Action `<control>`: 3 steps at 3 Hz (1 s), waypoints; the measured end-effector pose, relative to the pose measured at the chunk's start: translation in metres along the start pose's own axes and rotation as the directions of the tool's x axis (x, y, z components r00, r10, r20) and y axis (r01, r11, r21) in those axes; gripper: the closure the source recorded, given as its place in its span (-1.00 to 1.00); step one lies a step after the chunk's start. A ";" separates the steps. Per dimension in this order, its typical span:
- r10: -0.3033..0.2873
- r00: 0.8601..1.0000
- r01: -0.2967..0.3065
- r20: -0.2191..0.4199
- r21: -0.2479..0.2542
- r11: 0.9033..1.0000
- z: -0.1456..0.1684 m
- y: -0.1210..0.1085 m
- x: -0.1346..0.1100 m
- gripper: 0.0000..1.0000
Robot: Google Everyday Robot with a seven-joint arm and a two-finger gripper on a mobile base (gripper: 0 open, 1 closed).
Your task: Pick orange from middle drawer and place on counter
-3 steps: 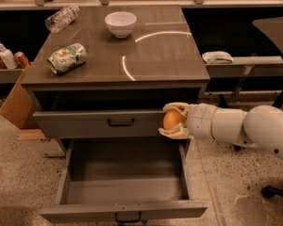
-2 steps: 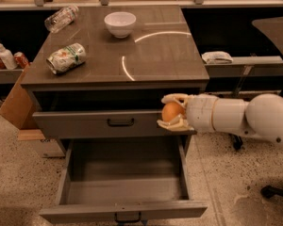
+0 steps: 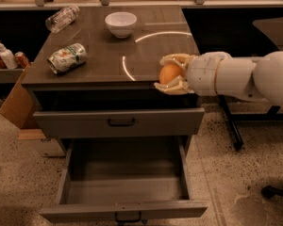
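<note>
1. Since a second ago the cream two-finger gripper [image 3: 161, 73] has risen from in front of the upper grey drawer front [image 3: 75, 122] to the level of the counter; the other things have kept their places.
2. The gripper's jaws are clenched on the small round orange fruit [image 3: 170, 73], with one finger [image 3: 175, 59] above it and the other below.
3. The orange is at the front right edge of the glossy grey-brown counter [image 3: 99, 67], just right of a curved light reflection. It is held clear of the top.
4. The thick white arm [image 3: 240, 75] reaches in from the right edge of the view.
5. The wide grey middle drawer [image 3: 125, 192] is pulled fully out at the bottom, showing its bare flat floor and a small dark handle on its front.
6. Above it, the upper drawer front carries a black bar handle [image 3: 121, 122].
7. A white bowl [image 3: 120, 23] stands near the back of the counter, well apart from the orange.
8. A crushed green-and-white can [image 3: 67, 58] lies on its side near the counter's left front.
9. A clear plastic bottle [image 3: 62, 18] lies tilted at the back left corner.
10. A brown cardboard box [image 3: 15, 105] leans beside the cabinet on the left, on a speckled floor [image 3: 19, 182].
</note>
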State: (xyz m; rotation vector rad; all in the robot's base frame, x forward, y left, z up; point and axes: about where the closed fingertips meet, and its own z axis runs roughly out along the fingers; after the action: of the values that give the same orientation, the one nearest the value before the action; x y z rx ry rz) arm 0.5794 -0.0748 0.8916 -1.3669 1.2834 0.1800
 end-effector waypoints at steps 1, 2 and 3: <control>0.063 0.997 -0.065 0.035 0.065 0.996 0.018 -0.031 -0.010 1.00; 0.133 0.989 -0.139 0.062 0.091 0.986 0.043 -0.053 -0.015 1.00; 0.217 0.974 -0.221 0.058 0.072 0.973 0.087 -0.072 -0.014 0.94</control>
State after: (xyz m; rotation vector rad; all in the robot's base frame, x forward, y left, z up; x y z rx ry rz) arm 0.6761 -0.0209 0.9195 -1.1463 1.3841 0.3112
